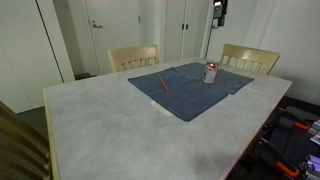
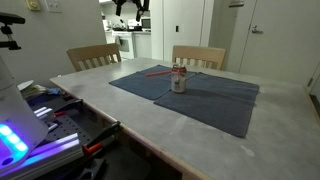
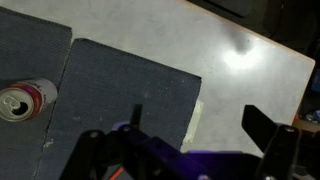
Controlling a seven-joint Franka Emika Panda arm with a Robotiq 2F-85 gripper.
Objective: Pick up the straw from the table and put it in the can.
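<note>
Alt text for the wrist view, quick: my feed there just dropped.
The open tool hangs empty above the edge of a dark blue cloth on the pale table. The can sits on another cloth at the far left of the frame, seen from above. A bit of the red straw shows at the bottom of this view.

The straw (image 1: 162, 81) is thin, straight and red, and lies flat on the dark blue cloth (image 1: 190, 95), well apart from the can (image 1: 211, 72). The can is small and silvery with red markings, and stands upright on the other cloth. The counter (image 1: 100, 125) is rectangular with a pale marbled top.
</note>
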